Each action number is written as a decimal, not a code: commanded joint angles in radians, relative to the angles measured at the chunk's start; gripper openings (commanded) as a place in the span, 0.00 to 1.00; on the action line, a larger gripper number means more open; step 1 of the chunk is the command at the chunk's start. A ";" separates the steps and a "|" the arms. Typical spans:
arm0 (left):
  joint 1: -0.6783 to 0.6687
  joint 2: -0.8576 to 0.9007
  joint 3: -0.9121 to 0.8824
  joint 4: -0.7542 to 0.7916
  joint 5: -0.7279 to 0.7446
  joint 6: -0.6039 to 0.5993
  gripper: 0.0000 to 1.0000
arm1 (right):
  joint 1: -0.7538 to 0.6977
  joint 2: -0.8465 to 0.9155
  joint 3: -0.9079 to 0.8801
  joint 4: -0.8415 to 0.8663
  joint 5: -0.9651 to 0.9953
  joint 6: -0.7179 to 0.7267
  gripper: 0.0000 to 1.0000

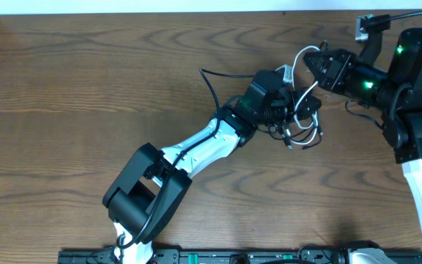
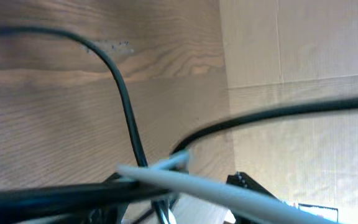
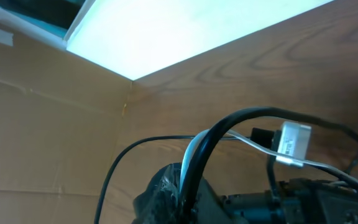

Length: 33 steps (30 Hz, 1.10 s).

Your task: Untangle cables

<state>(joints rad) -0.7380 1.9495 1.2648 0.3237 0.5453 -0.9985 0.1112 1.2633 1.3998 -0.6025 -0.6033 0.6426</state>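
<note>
Woodgrain tabletop (image 1: pixel 86 88), dark brown and matte, lies bare across its whole left half and along the front. A pale strip bounds its far edge, and a cardboard wall (image 2: pixel 291 124) rises at the side.

Both cables sit right of centre in one small knot between the two arms. The thin white cord (image 1: pixel 312 139) loops at the near side, tangled with the black cord (image 1: pixel 316 107). The left gripper's white camera sits by it.

The left gripper (image 1: pixel 283 106) is buried in the knot and the right gripper (image 1: pixel 312 64) touches its far side. The right one is shut on the cables; I cannot tell whether the left one is gripping.
</note>
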 commanded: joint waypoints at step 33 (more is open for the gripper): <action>0.190 -0.324 0.009 -0.521 -0.030 0.630 0.07 | -0.207 0.174 0.011 -0.347 0.512 -0.193 0.01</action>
<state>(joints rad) -0.5732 1.7378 1.2667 -0.1799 0.5175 -0.4873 -0.0887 1.3773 1.3998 -0.9466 -0.1669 0.5083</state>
